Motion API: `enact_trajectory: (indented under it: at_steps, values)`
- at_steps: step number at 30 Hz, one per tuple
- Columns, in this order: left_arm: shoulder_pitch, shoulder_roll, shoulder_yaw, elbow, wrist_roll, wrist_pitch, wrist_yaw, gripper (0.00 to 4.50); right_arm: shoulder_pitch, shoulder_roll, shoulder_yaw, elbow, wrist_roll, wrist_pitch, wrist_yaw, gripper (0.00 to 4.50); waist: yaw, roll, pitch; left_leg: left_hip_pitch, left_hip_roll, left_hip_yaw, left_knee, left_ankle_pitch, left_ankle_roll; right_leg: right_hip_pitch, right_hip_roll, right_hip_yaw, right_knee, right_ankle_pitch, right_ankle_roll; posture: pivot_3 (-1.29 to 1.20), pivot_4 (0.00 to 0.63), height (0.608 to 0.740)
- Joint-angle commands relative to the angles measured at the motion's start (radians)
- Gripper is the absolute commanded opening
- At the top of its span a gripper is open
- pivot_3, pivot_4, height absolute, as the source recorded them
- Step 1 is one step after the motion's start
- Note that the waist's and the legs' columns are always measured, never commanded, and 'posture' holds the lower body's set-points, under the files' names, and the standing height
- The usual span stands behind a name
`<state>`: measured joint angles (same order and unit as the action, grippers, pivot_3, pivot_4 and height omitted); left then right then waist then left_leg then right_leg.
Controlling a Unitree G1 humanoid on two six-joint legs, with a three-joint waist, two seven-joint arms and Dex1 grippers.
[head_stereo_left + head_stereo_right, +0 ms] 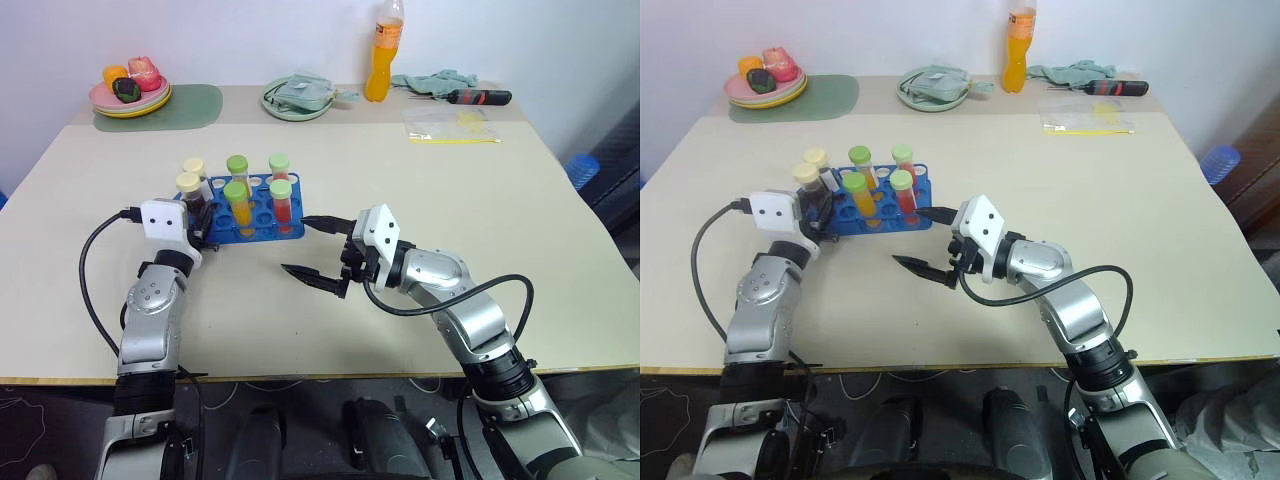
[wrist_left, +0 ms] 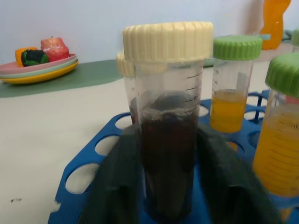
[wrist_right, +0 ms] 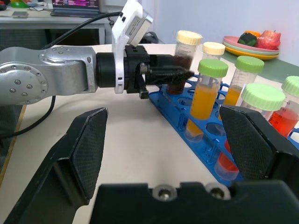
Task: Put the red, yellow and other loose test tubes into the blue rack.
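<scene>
The blue rack (image 1: 292, 232) stands left of the table's middle. Several capped tubes stand upright in it: green-capped ones with orange liquid (image 1: 238, 203) and red liquid (image 1: 282, 201), and a cream-capped one (image 1: 194, 168) at the back left. My left gripper (image 1: 203, 222) reaches around a cream-capped tube of dark brown liquid (image 2: 168, 140), which stands upright in a hole at the rack's left end. Whether it still grips that tube is unclear. My right gripper (image 1: 297, 243) hovers open and empty just right of the rack, pointing at it.
At the table's far edge are stacked plates with toy fruit (image 1: 130, 95) on a green mat (image 1: 190, 105), a green plate with a cloth (image 1: 298, 98), an orange drink bottle (image 1: 383, 55), a screwdriver (image 1: 480, 97) and a plastic bag (image 1: 450, 125).
</scene>
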<state>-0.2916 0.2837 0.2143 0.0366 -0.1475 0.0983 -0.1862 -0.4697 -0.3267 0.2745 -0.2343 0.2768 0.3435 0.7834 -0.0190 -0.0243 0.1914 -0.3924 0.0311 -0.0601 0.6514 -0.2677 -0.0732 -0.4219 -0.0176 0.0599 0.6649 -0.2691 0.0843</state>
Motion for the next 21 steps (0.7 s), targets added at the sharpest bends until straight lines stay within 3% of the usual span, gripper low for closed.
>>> enact_trajectory:
  at_steps: [1, 3, 8, 12, 17, 21]
  values:
    - [-0.001, -0.004, 0.031, -0.039, -0.036, -0.007, 0.004, 3.55, -0.001, 0.003, -0.004, -0.039, 0.003, -0.014, 0.002, 4.22, 0.002, 0.0, 0.0, 0.0, 0.0, 0.0, 0.0, 0.0, 0.0, 0.0, 0.0, 0.0, 0.0, 0.0, 0.0, 0.0, 0.15, 0.74]
    - [0.003, -0.005, 0.039, -0.055, -0.055, -0.002, -0.002, 4.46, 0.002, 0.0, -0.008, -0.039, 0.004, -0.016, 0.003, 4.22, 0.002, 0.0, 0.0, 0.0, 0.0, 0.0, 0.0, 0.0, 0.0, 0.0, 0.0, 0.0, 0.0, 0.0, 0.0, 0.0, 0.15, 0.74]
    - [0.135, 0.095, 0.124, -0.22, -0.197, 0.068, -0.137, 4.46, -0.003, -0.064, -0.116, -0.047, 0.085, 0.051, 0.03, 4.22, -0.007, 0.0, 0.0, 0.0, 0.001, 0.0, -0.001, 0.0, 0.0, 0.0, 0.0, 0.0, 0.0, 0.0, 0.0, 0.0, 0.15, 0.74]
    - [0.346, 0.246, 0.222, -0.393, -0.324, 0.176, -0.302, 4.46, 0.046, -0.221, -0.225, -0.071, 0.15, 0.108, 0.109, 4.22, -0.003, 0.001, 0.001, 0.001, 0.001, 0.0, -0.002, 0.0, 0.0, 0.0, 0.0, 0.0, -0.001, 0.0, -0.001, 0.0, 0.15, 0.74]
    - [0.552, 0.402, 0.302, -0.478, -0.363, 0.249, -0.455, 4.46, 0.107, -0.371, -0.379, -0.021, 0.211, 0.184, 0.146, 4.22, 0.003, 0.001, 0.001, 0.001, 0.001, 0.001, -0.002, 0.0, 0.0, 0.001, 0.0, 0.0, -0.002, -0.001, -0.001, 0.0, 0.15, 0.74]
    - [0.582, 0.423, 0.295, -0.475, -0.353, 0.246, -0.486, 4.46, 0.174, -0.455, -0.424, 0.029, 0.186, 0.169, 0.172, 4.22, 0.004, 0.001, 0.001, 0.001, 0.001, 0.001, -0.002, 0.0, 0.0, 0.002, 0.0, 0.001, -0.003, -0.002, -0.003, 0.0, 0.15, 0.74]
